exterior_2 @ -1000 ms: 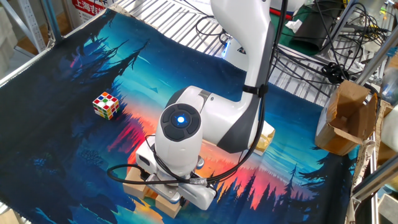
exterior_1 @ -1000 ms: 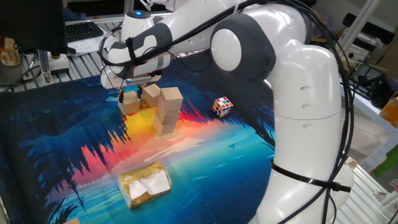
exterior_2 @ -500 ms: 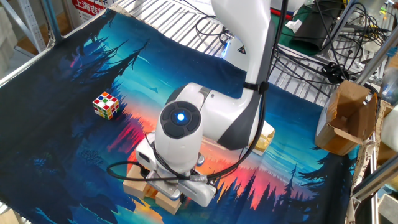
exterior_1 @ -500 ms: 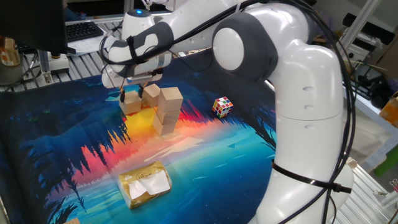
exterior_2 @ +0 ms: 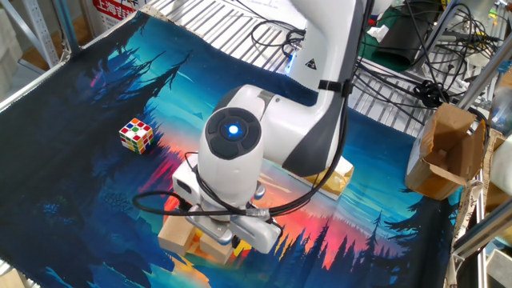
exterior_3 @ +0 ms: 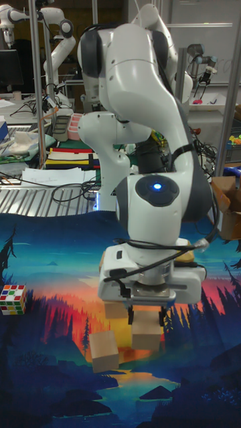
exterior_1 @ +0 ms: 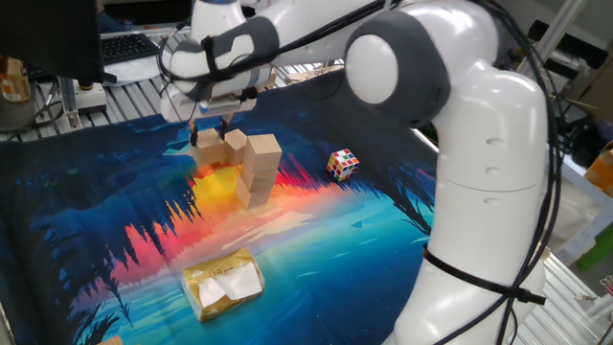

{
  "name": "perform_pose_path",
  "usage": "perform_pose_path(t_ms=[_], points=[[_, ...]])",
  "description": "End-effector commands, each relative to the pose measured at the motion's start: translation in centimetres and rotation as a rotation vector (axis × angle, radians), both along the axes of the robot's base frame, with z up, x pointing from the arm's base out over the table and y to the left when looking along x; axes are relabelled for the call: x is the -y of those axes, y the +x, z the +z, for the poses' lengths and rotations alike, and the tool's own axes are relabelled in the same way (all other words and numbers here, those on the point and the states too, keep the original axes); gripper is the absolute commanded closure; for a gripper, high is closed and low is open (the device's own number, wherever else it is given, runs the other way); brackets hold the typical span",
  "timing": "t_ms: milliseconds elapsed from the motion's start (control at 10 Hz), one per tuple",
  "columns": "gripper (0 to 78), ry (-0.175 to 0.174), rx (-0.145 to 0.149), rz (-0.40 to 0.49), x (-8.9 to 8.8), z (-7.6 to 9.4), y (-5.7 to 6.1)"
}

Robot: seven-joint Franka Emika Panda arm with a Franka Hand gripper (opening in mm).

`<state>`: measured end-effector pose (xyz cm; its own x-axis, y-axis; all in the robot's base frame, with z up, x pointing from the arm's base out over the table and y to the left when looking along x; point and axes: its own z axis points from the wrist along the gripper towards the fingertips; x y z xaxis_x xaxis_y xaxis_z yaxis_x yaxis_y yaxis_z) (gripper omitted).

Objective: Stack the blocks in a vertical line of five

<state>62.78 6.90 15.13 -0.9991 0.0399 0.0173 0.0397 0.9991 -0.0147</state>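
Fingers (exterior_3: 163, 313) down, apparently closed.

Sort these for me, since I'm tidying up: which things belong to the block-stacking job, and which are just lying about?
For the job: wooden blocks; pincer.
Lying about: multicoloured puzzle cube; yellowish wrapped packet.

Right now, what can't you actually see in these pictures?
- All five blocks: the arm covers most in the other fixed view.
- Gripper hold: the tall fixed view hides its fingertips among the blocks.
- Packet contents: too small.
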Motion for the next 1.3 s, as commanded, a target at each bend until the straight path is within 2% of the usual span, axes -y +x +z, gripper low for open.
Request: perform_pose_path(t_ms=[100, 300, 800, 1100, 1300], points=[[76.4, -0.024, -0.027, -0.016, 1.5, 6.2, -1.2], [76.4, -0.027, -0.035, -0.018, 1.7, 7.5, -1.4], [76.4, -0.027, -0.027, -0.017, 2.5, 8.5, -1.9], [76.4, -0.031, -0.029, -0.024, 3.0, 10.7, -2.3], [76.4, -0.032, -0.029, -0.025, 3.5, 11.6, -2.8]])
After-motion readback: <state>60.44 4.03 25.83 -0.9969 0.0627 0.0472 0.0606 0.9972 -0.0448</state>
